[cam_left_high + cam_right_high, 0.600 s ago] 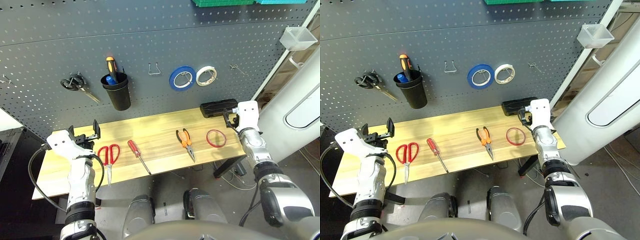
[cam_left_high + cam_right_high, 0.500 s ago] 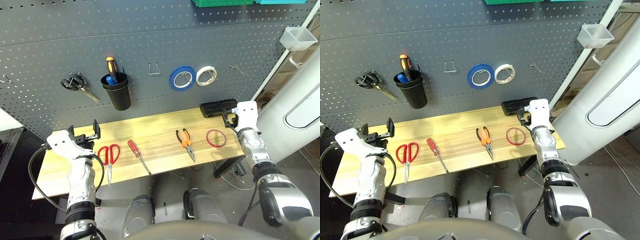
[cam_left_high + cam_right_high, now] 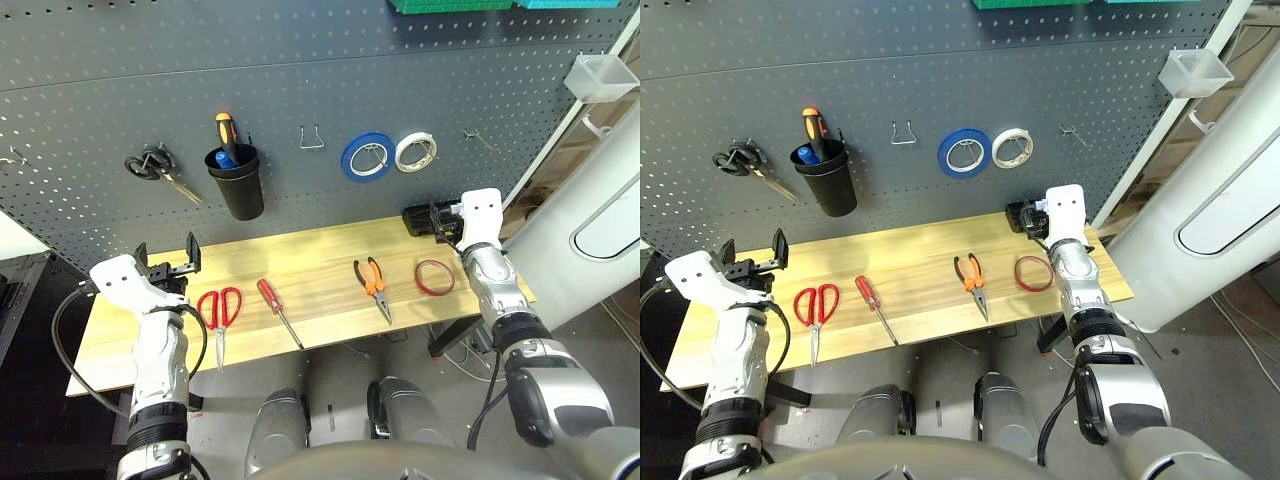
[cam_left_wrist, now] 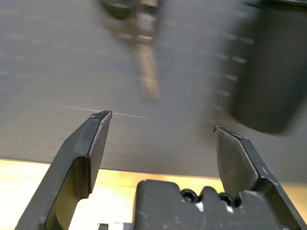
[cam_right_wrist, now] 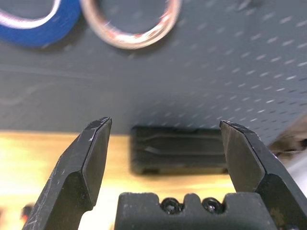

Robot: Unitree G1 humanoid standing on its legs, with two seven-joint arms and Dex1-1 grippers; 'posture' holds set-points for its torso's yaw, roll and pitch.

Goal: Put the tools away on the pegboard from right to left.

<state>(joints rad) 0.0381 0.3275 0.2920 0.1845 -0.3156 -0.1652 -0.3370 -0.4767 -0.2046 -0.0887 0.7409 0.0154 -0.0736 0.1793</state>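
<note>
— So, the red ring [image 3: 434,277] goes first, being rightmost on the table [image 3: 300,260]. How will it handle?

— Light and thin, I'd judge, and probably a bit springy; it lies flat, so no long axis to speak of. Pinch across the band at one spot on the rim — squeezing the whole hoop could warp it.

— And the right gripper [image 3: 440,222]?

— Fingers wide apart, nothing between them, just beyond the ring near a black box [image 5: 178,149] at the back of the table. The left gripper [image 3: 166,259] is spread and empty too, next to the scissors [image 3: 218,312].

— The rest?

— All stiff metal with grippy handles. The pliers [image 3: 373,283] lie left of the ring, handles toward the pegboard [image 3: 300,80], nose toward the robot, slightly angled. The screwdriver [image 3: 277,311] runs the same way, handle far, tip near and slanting right — take it by the handle, since the shaft looks slippery. The scissors point blades toward the robot, loops far; a loop should suit a hook.

— Heaviest?

— The pliers, likely; grip near the joint.
</note>
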